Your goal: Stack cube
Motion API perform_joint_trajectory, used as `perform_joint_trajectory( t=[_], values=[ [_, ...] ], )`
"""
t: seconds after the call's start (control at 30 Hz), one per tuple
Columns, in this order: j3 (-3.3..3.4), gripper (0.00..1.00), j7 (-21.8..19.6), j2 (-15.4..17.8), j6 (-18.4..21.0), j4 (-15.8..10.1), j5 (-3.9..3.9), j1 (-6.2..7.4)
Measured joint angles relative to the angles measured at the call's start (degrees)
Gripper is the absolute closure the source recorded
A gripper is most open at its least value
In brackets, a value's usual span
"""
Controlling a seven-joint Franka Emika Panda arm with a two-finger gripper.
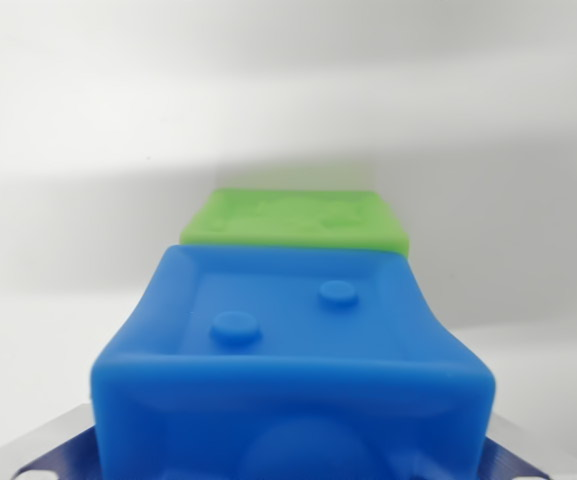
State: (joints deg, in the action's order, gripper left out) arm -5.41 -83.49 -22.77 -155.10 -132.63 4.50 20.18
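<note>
A close wrist view is showing a blue cube [293, 370] filling the lower middle of the picture, very near the lens, with two small round studs showing on the recessed face that is turned toward the camera. Directly beyond it, and touching its far edge in this view, a green cube [298, 220] is lying on the pale desk [68, 200], with only a shallow band of it showing above the blue one. The two cubes are sitting almost in line, the green one reaching a little toward the wrist view's right. The blue cube is above the green one, but whether it is resting on it or hanging just over it cannot be told from this angle. The fingers of the claw are peeking out at the bottom left and right, grey and dark blue, standing about the blue cube's width apart. The blue cube's closeness suggests it is being held, but that is a judgement. The coming move is likely letting go of blue, if it is already sitting on green.
</note>
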Motion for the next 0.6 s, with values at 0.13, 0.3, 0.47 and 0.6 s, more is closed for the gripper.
perform_joint_trajectory(
  t=[0.13, 0.3, 0.47, 0.6],
  values=[
    [0.06, 0.00, 0.0, -0.1, -0.1, 0.0, 0.00, 0.08],
    [0.07, 0.00, 0.0, -0.1, -0.1, 0.0, 0.00, 0.08],
    [0.07, 0.00, 0.0, -0.1, -0.1, 0.0, 0.00, 0.09],
    [0.09, 0.00, 0.0, -0.2, -0.1, 0.0, 0.00, 0.09]
  ],
)
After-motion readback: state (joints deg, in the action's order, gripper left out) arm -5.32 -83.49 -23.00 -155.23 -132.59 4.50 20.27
